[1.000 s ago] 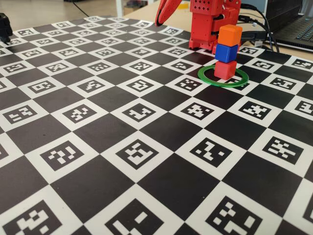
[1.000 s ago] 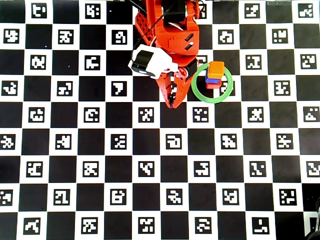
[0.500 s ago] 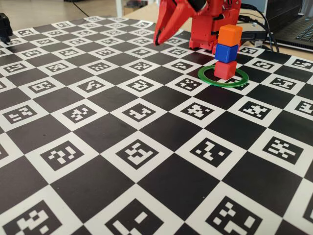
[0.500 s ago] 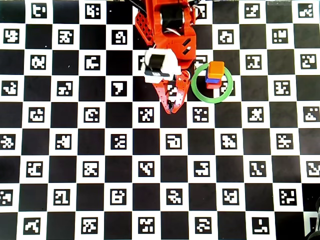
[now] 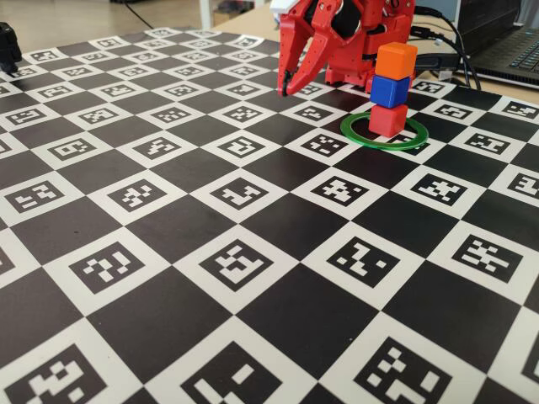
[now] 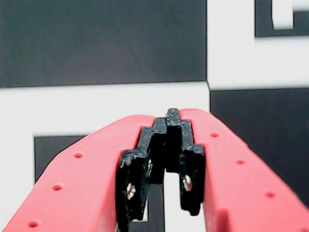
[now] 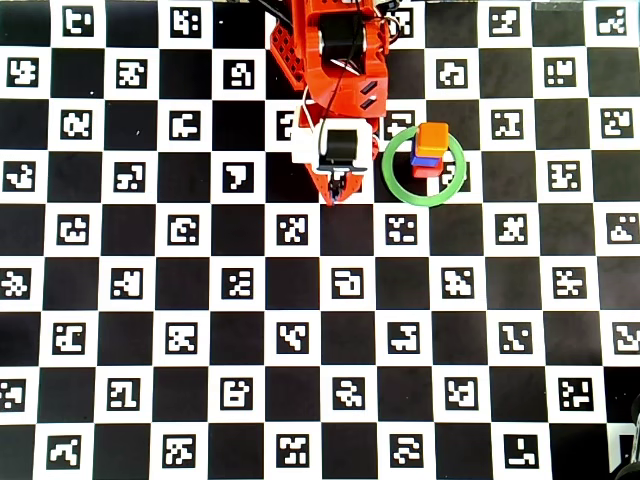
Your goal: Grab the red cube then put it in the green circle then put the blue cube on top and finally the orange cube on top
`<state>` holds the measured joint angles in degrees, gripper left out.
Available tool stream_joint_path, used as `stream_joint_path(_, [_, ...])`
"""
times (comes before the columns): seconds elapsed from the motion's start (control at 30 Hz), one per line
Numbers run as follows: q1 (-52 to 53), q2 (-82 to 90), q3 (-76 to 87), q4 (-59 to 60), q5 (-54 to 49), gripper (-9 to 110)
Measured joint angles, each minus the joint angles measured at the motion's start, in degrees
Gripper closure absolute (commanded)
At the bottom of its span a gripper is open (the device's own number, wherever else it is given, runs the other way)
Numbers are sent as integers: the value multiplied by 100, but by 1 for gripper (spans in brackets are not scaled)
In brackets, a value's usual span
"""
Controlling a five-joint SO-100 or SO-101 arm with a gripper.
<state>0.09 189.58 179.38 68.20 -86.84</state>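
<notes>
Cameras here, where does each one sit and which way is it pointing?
Fixed view: low at the board's near edge, facing the arm's base; shows gripper and stacked orange cube.
Wrist view: rides the arm, looking past the shut gripper at the board.
Overhead view: straight down; arm at top.
Fixed and overhead views share the green circle.

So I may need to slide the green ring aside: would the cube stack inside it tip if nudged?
Probably. The stack is three cubes tall on a single-cube footprint, and the orange cube sits slightly offset, so a push high up would likely topple it. The green ring looks thin and flat, so it might slip under or catch the red cube.
</notes>
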Motion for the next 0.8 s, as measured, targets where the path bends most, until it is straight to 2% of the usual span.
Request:
stream_joint_path(0.2, [272, 0, 0, 501, -185, 107])
stream_joint_path(0.8, [413, 0, 0, 554, -193, 107])
